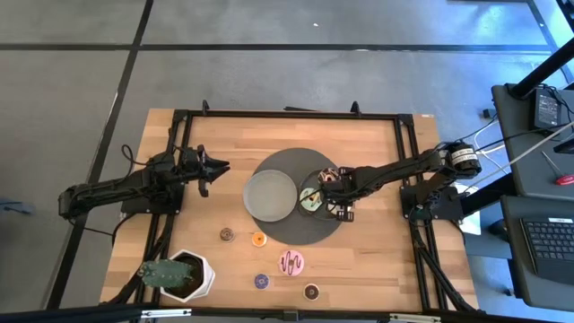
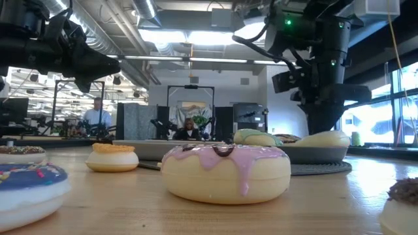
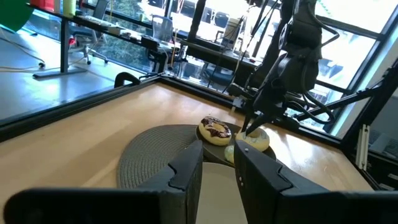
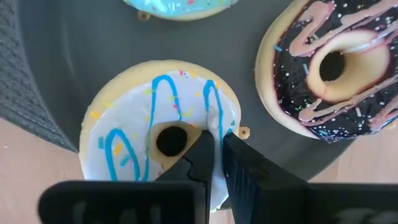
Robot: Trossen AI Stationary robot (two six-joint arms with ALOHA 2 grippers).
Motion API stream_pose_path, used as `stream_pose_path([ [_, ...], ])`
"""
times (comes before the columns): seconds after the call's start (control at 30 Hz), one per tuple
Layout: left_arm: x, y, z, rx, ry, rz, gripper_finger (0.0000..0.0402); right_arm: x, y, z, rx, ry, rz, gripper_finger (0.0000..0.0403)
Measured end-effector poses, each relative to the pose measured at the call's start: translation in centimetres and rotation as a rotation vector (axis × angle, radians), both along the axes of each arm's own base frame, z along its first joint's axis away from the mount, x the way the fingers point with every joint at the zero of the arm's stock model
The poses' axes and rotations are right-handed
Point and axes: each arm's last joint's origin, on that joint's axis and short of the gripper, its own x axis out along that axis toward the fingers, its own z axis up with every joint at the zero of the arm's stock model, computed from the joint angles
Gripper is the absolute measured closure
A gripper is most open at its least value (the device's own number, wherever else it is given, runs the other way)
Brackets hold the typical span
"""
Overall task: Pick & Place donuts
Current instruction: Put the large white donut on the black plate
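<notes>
Nearest the low camera, on the bare table (image 2: 130, 209):
- purple mini donut (image 2: 26, 186) and dark mini donut (image 2: 401, 196), at the near edge;
- pink iced donut (image 2: 225, 171), just behind them;
- orange mini donut (image 2: 112, 156) and brown mini donut (image 2: 19, 153), farther in, at about 7 o'clock from the round woven mat (image 1: 296, 235).

These five are judged not yet placed.

On the mat:
- light grey plate (image 1: 271, 195), at 9 o'clock from the mat's centre; nothing is seen on it.
- darker grey plate (image 4: 62, 37), at 3 o'clock, on which three donuts are lying: green iced donut (image 1: 310, 200), chocolate iced donut (image 4: 336, 68) and cream iced donut (image 4: 134, 130).

So three of the eight are counted as done and five as left.

Right hand (image 4: 217, 140): it is lowered onto the darker plate. The fingers are drawn almost together, with only a slit between them, and they grip the cream donut's ring. Their tips are closed on the cream donut's ring, just beside its hole. The chocolate donut lies close at the side, untouched.

Left hand (image 1: 213, 169): it is held above the table at 9 o'clock from the mat, well apart from every donut. The fingers are parted and nothing is held.
</notes>
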Motion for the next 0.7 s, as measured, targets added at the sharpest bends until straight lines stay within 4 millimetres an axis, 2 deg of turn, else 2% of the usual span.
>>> stream_pose_path([
  [0.2,0.0,0.0,0.0,0.0,0.0,0.0,0.0313,0.1,0.0,0.1,-0.001,-0.004,0.013,0.0359],
  [0.47,0.0,0.0,0.0,0.0,0.0,0.0,0.0313,1.0,0.2,1.3,0.006,-0.046,0.004,0.0315],
  [0.7,0.0,0.0,0.0,0.0,0.0,0.0,0.0313,0.5,0.1,1.5,0.004,0.012,-0.005,0.0288],
])
